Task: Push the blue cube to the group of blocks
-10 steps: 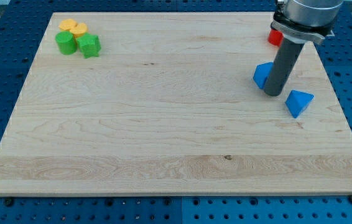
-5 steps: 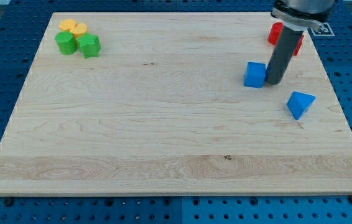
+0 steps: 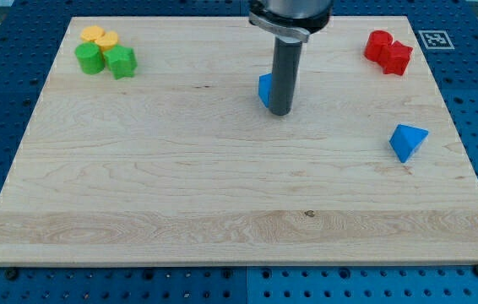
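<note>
The blue cube (image 3: 265, 89) sits near the middle of the wooden board (image 3: 222, 169), toward the view's top, mostly hidden behind my dark rod. My tip (image 3: 279, 112) rests against the cube's right side. The group of blocks is at the view's top left: two yellow blocks (image 3: 100, 38), a green cylinder (image 3: 89, 58) and a green star-shaped block (image 3: 122, 62), close together. The cube stands far to the right of that group.
A blue triangular block (image 3: 407, 140) lies at the view's right. Two red blocks (image 3: 388, 51) sit at the top right corner, next to a printed marker tag (image 3: 435, 39). A blue perforated table surrounds the board.
My tip has moved to the view's left and slightly up, pushing the blue cube from the right part of the board to near the middle. The other blocks have not moved.
</note>
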Motion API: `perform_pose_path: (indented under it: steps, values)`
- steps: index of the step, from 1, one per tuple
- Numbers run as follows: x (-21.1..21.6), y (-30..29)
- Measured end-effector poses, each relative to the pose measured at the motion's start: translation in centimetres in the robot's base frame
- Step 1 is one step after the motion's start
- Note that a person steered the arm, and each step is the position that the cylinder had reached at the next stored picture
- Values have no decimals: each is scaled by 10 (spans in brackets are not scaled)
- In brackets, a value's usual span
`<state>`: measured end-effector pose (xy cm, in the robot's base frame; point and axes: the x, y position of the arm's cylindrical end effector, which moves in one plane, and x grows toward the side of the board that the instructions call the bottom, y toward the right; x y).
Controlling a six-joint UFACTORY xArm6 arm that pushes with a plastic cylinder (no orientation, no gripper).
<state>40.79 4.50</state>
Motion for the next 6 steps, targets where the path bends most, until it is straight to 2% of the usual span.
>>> perform_pose_path:
  steps: [3,6]
  values:
    - [-1,7]
    - [-36,-3]
